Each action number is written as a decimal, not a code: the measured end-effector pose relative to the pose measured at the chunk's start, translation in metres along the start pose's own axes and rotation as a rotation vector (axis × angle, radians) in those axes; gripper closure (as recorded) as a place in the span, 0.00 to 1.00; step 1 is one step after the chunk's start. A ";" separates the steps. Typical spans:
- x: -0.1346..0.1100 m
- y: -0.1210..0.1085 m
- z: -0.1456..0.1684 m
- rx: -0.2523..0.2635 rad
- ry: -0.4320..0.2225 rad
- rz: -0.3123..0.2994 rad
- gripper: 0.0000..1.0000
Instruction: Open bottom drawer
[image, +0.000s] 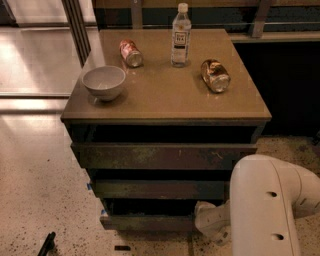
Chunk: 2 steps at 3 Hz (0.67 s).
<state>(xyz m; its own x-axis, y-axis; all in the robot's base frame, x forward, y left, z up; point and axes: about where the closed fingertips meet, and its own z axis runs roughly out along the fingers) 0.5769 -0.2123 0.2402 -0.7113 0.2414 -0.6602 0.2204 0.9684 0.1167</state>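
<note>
The bottom drawer (147, 222) is the lowest, narrowest dark brown flat front of the wooden cabinet, sticking out a little at floor level. Above it are the mid-width drawer front (160, 189) and the widest, scratched drawer front (160, 156). My gripper (212, 223) is a white shape low down at the right end of the bottom drawer's front, below my white arm (265, 210). The arm hides the drawer's right end.
On the cabinet top (165, 95) stand a white bowl (103, 82), a lying red can (131, 53), an upright water bottle (180, 36) and a lying brown can (215, 75). A small dark object (47, 244) lies on the speckled floor at the left.
</note>
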 end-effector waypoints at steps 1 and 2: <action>0.013 0.006 0.014 0.002 0.049 -0.024 1.00; 0.033 -0.007 0.027 0.037 0.100 -0.013 1.00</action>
<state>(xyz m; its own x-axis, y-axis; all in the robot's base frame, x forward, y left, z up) 0.5699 -0.2133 0.1980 -0.7771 0.2356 -0.5836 0.2336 0.9690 0.0801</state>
